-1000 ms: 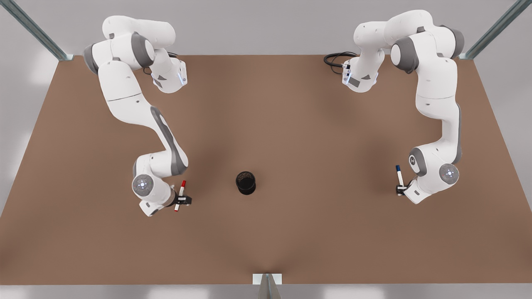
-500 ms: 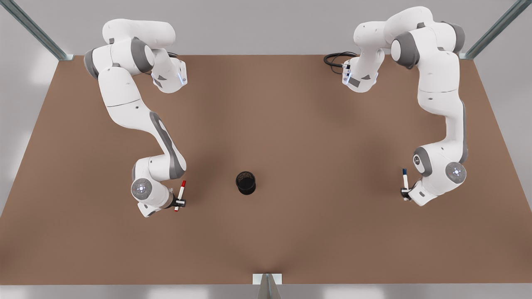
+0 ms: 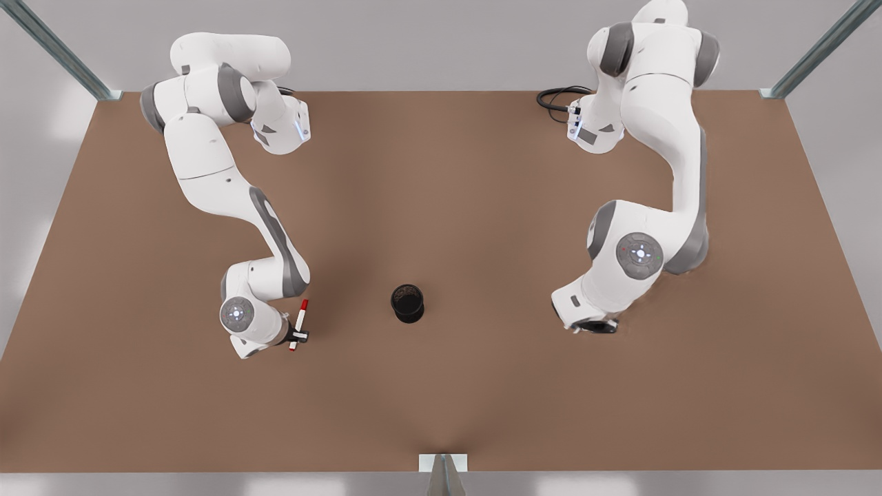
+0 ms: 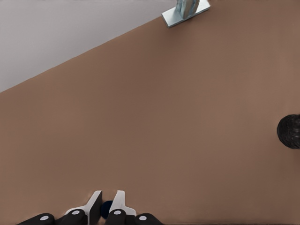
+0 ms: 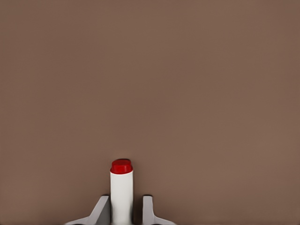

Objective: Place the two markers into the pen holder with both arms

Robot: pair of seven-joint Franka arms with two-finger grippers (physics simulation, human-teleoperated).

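Observation:
The black pen holder stands upright mid-table; the left wrist view catches it far off. On the front view's left, my right gripper is shut on the red-capped marker, whose white barrel and red end stand between the fingers. On the front view's right, my left gripper hangs under its wrist, some way from the holder. It is shut on the blue-capped marker, whose dark tip shows between the fingers. That marker is hidden in the front view.
The brown table spreads wide around the holder. A black cable loops by the arm base at the back. A metal bracket sits at the front edge, also in the left wrist view.
The arm on the front view's right has swung toward the holder, carrying the blue-capped marker, which is now hidden under its wrist. The arm holding the red-capped marker has barely moved.

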